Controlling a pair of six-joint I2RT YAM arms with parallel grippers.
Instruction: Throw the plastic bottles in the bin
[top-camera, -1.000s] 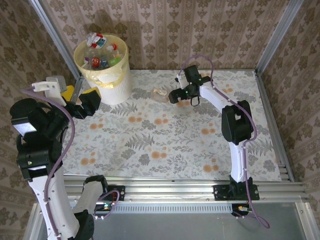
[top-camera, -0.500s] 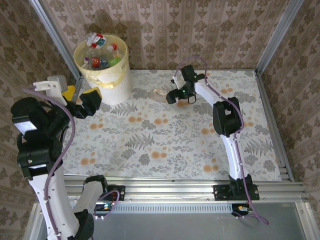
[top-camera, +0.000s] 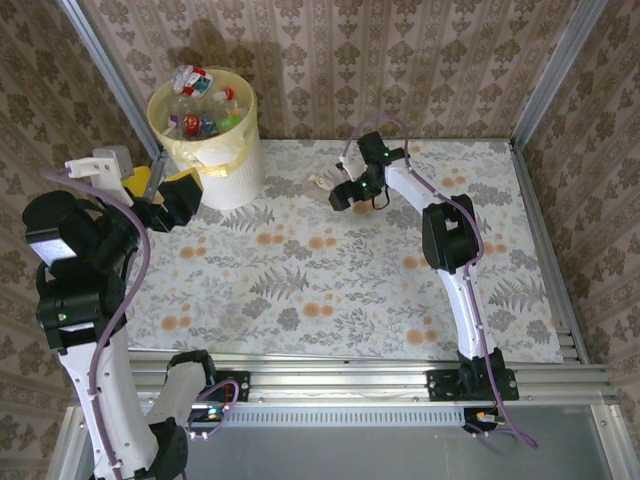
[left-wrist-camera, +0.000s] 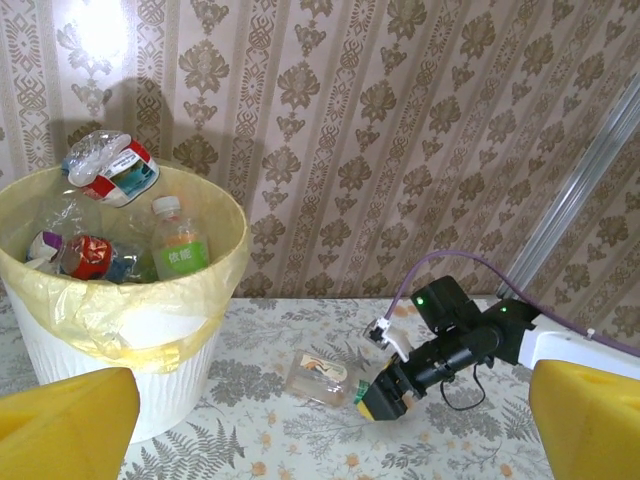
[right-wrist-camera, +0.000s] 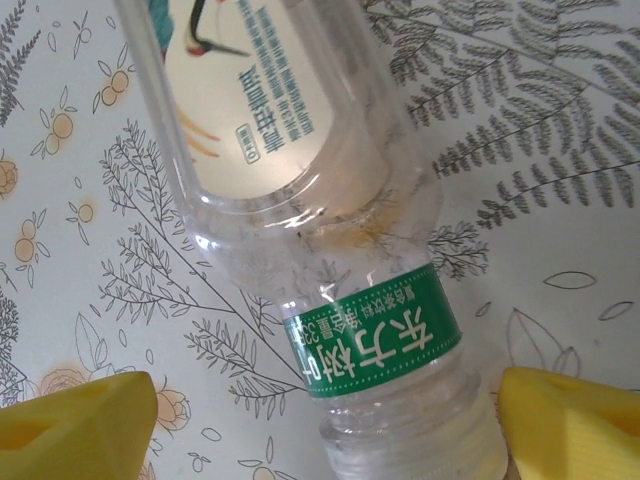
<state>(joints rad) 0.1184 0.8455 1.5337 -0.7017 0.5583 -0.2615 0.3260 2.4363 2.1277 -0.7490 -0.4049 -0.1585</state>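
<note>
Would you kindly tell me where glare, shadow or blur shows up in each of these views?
Left wrist view: a bright hotspot on the wallpaper at top left, the bin casting a dark shadow on it, the near yellow fingers soft. Right wrist view: the clear bottle sharp, its label crisp. Top external view: even light, sharp throughout.

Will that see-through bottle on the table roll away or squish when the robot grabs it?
The bottle looks empty and clear, so it is probably very light. It lies on its side and is round, so a nudge might roll it. Its thin plastic walls would likely dent under a squeeze.
</note>
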